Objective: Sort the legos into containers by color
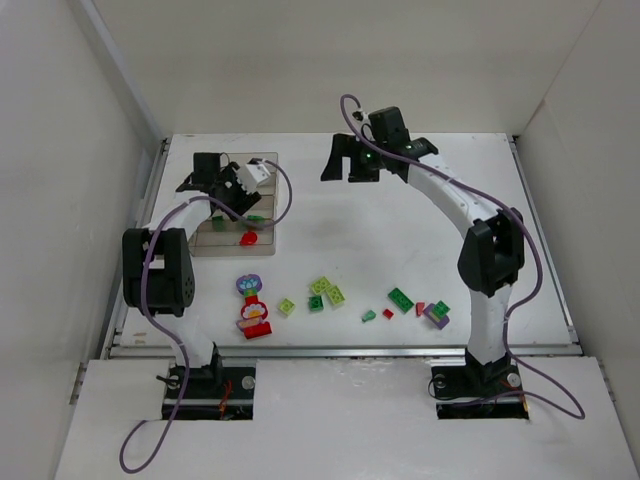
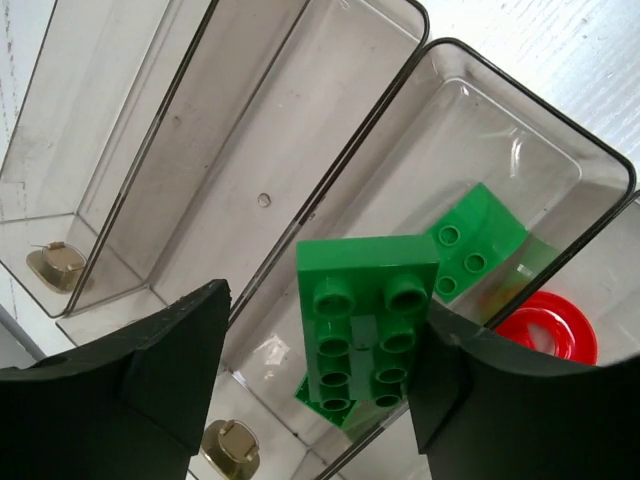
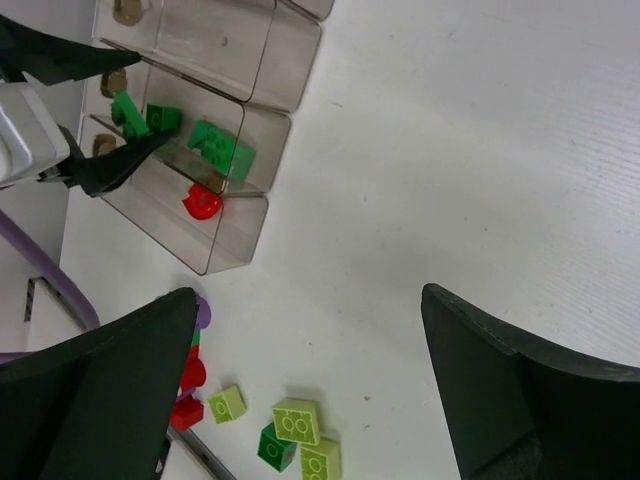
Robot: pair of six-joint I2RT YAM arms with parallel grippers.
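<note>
**Left hand loosened over the green compartment, right hand spread wide above the desk**

The left hand (image 2: 328, 330) stands with its fingers parted; a green brick (image 2: 365, 320) sits tilted between them, studs to the camera, with a clear gap to one finger, so it is not clamped; whether the other finger touches it is hard to tell; both fingers are cut off by the lower edge of the wrist view. A sliver of green under the brick's lower end cannot be made out. Beneath lies the tray (image 2: 440, 45); the brick hangs over the compartment holding a second green brick (image 2: 470, 240); the neighbouring compartment holds a red ring-shaped piece (image 2: 548, 330), partly hidden by the finger and the dividing wall. From the top view the left hand covers much of the tray.

The right hand (image 3: 310, 300) is released, fingers wide apart with nothing between them, raised over the desk (image 1: 400, 220) well apart from the tray; its fingers are cropped too.

The remaining legos lie loose near the arms' bases: a flower-topped piece (image 1: 252, 310), lime bricks (image 1: 327, 290), green ones (image 1: 400, 299), a purple one (image 1: 436, 316).
</note>
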